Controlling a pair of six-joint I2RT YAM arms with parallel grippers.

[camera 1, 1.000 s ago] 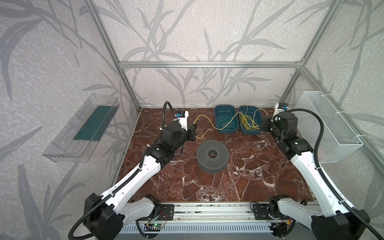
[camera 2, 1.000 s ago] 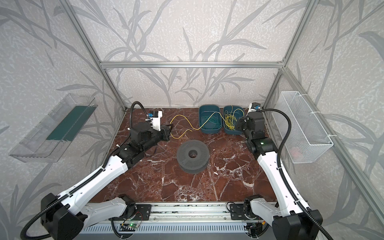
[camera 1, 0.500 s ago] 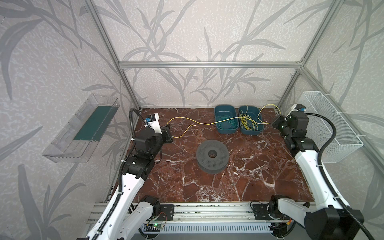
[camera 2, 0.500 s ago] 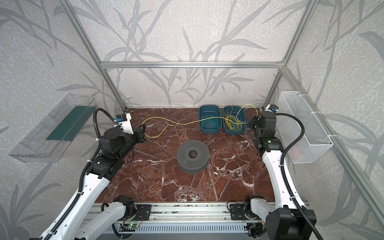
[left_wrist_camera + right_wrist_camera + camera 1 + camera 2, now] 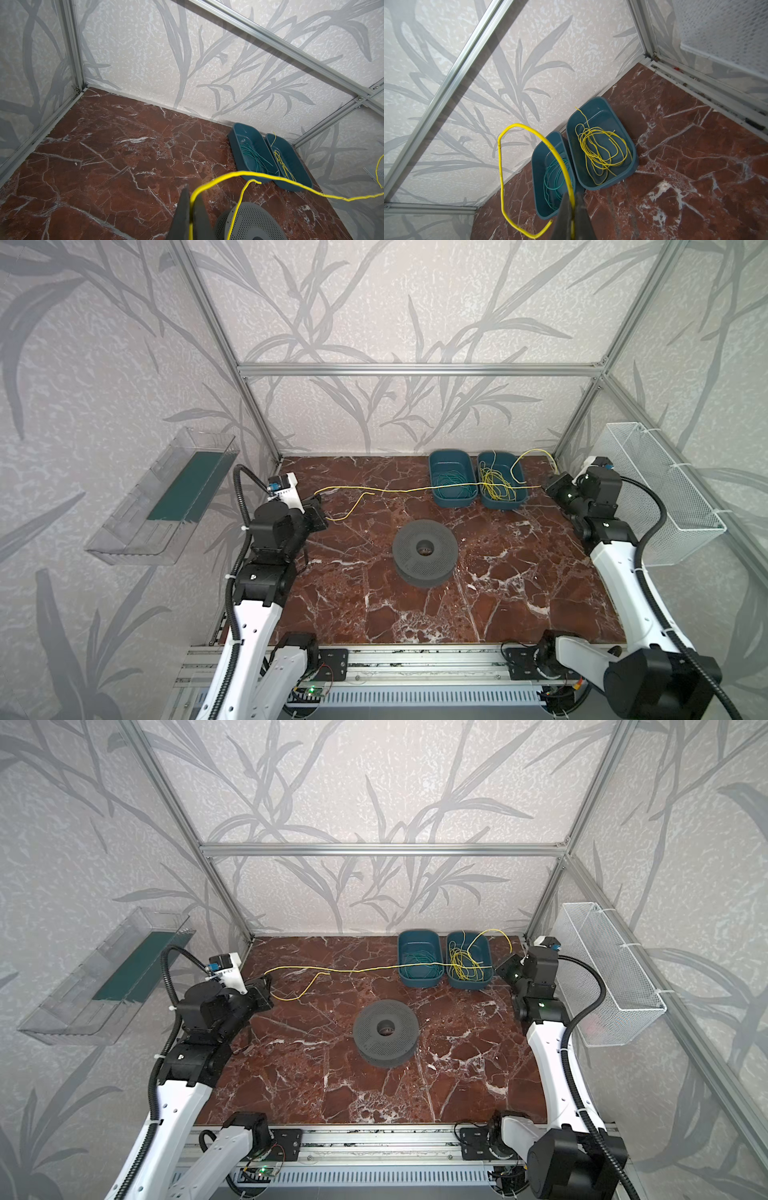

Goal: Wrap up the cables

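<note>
Fingers, left fingers [image 5: 181, 214] and right fingers [image 5: 564, 216], clamped on one yellow cable [image 5: 399, 491] stretched above the bench [image 5: 374, 605] over the teal bins [image 5: 451, 502]; prone to slipping free under extra pull or snagging loose cables [image 5: 496, 489] below.

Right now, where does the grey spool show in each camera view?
In both top views: grey spool at the centre of the table.
Left wrist: grey spool nearest the camera, partly cropped.
Right wrist: not in it.
Shared landmark: blue trays.
</note>
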